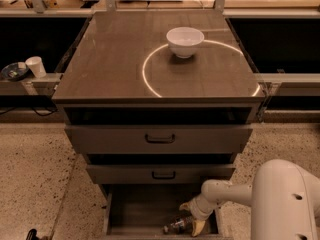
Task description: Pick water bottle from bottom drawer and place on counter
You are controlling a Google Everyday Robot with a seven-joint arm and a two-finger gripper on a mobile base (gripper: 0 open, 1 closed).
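The single camera sits high in front of the cabinet, facing it and tilted steeply down. The arm's upper link shows nearest the lens, the claw low in frame inside the bottom drawer; the tabletop stretches away beyond and above the claw.

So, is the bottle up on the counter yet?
No, the water bottle lies in the bottom drawer, by the gripper; only a bowl sits on the counter.
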